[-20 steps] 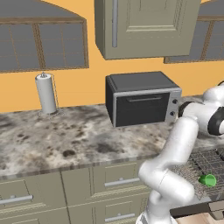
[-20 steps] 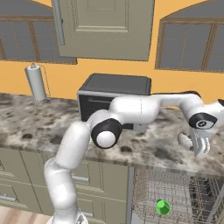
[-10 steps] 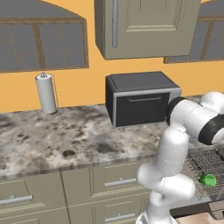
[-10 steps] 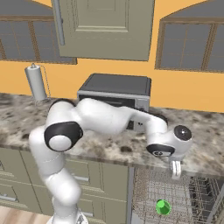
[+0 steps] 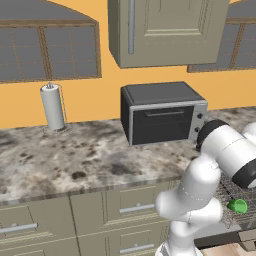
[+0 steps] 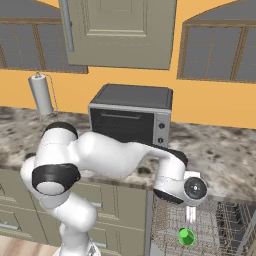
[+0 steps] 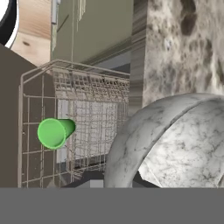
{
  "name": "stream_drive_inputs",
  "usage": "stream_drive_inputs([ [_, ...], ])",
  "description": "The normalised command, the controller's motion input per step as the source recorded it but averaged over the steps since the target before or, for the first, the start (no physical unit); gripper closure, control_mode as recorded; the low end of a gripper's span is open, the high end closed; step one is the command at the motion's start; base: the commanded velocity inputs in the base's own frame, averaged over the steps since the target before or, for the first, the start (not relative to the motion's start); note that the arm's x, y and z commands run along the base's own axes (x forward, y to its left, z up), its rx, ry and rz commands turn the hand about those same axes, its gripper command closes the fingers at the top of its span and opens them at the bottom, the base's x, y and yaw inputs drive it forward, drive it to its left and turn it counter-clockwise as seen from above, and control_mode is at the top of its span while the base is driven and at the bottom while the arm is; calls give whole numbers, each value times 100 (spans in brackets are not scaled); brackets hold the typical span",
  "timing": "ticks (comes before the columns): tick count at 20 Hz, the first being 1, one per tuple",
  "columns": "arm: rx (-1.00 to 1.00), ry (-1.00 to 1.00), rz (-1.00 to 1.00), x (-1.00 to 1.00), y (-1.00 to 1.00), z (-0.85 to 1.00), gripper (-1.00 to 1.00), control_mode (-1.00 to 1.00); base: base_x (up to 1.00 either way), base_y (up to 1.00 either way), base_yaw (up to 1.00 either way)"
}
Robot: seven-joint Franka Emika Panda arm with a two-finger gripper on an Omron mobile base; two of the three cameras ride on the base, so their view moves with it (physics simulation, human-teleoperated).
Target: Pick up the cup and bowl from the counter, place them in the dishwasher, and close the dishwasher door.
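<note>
The green cup (image 7: 54, 132) lies on its side in the grey wire rack (image 7: 87, 118) of the dishwasher (image 6: 220, 230), its open mouth turned toward the hand camera. In the right base view the cup (image 6: 186, 236) sits low in the rack, directly under the end effector (image 6: 190, 215); in the left base view it (image 5: 237, 205) shows at the right edge, beside the arm's elbow.

The marbled grey-white bowl (image 7: 175, 144) looms large in the hand view, close to the camera, its rim curving across the lower right and its hollow facing the lens. It is above the rack and next to the edge of the tabletop (image 7: 183, 48). The end effector's jaws are drawn tight together; the fingertips are hidden behind the bowl, so whether they pinch its rim cannot be told for sure.

The dishwasher door (image 7: 8, 118) is down, a flat brown panel at the left of the hand view beside the rack.

On the tabletop (image 5: 75, 160) stand a black-and-silver toaster oven (image 5: 160, 112) and, well apart to its left, a paper towel roll (image 5: 52, 106) against the orange wall. Taupe drawers (image 5: 120, 207) with silver handles run below.
</note>
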Motion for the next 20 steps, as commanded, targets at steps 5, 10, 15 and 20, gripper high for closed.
stream_drive_inputs([
  [5,4,-16,-1,-29,0,13,100,-100,0,0,0],
  [10,-3,-4,0,-13,0,-3,100,-100,0,0,0],
  [15,-10,0,0,0,0,-23,100,-100,0,0,0],
  [20,-9,0,0,0,0,-36,100,-100,0,0,0],
])
